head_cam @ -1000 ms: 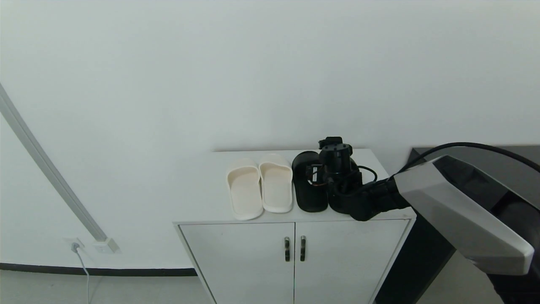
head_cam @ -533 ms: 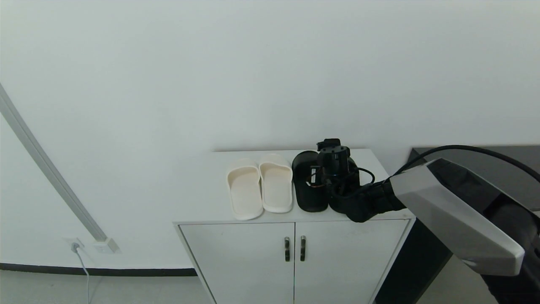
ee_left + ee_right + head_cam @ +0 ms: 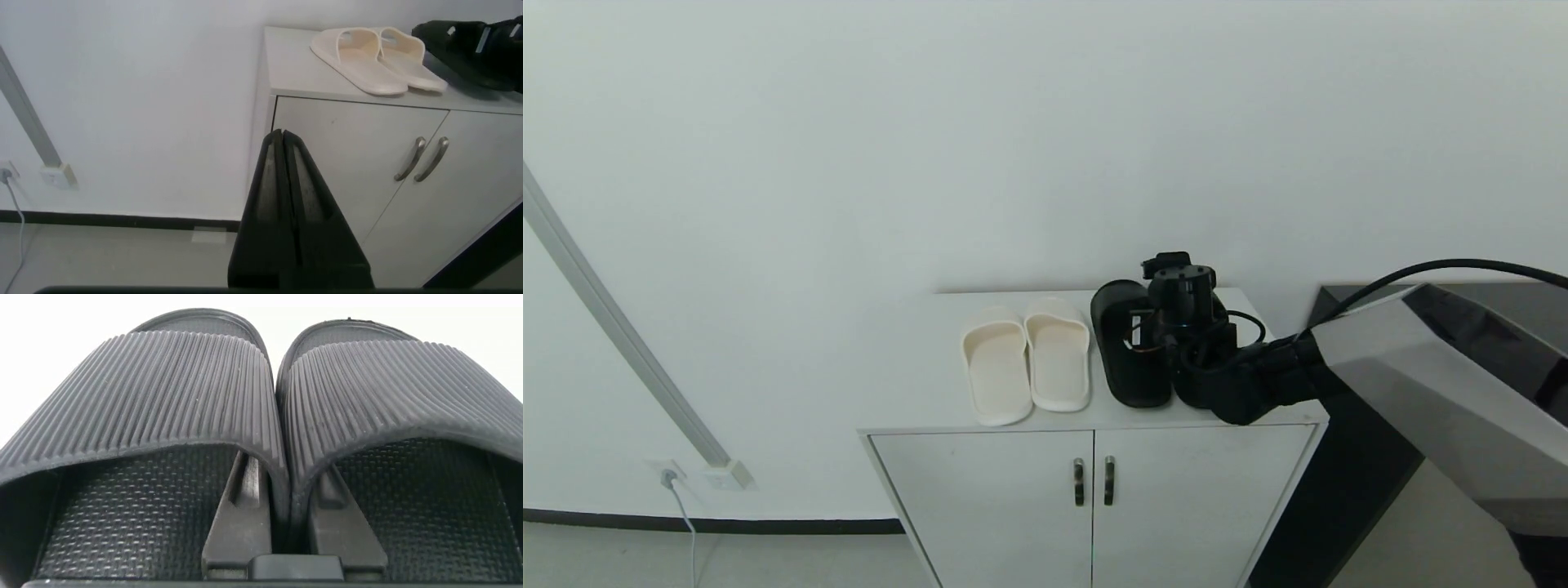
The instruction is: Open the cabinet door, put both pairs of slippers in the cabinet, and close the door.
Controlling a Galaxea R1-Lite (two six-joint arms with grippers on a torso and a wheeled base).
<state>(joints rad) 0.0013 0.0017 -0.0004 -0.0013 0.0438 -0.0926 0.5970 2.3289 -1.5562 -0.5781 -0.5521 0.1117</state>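
- A white wall (image 3: 1045, 122) stands behind a white cabinet (image 3: 980, 498) with both doors closed.
- The right end effector (image 3: 286, 480) has one finger inside each of the black slippers (image 3: 163, 400) and clamps their adjoining side walls together.
- This pair is at the right end of the cabinet top. In the head view the wrist hides most of the farther slipper.
- The cream slippers (image 3: 1025, 363) lie just left of the black pair.
- The left end effector (image 3: 283, 143), its fingers pressed together, hangs low to the left of the cabinet.

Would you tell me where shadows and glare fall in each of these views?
Head view: soft, even light; a faint shadow lines the wall behind the cabinet; black slippers look darkest. Left wrist view: white slippers evenly lit, no glare. Right wrist view: strap ribs catch light, footbeds beneath lie shadowed.
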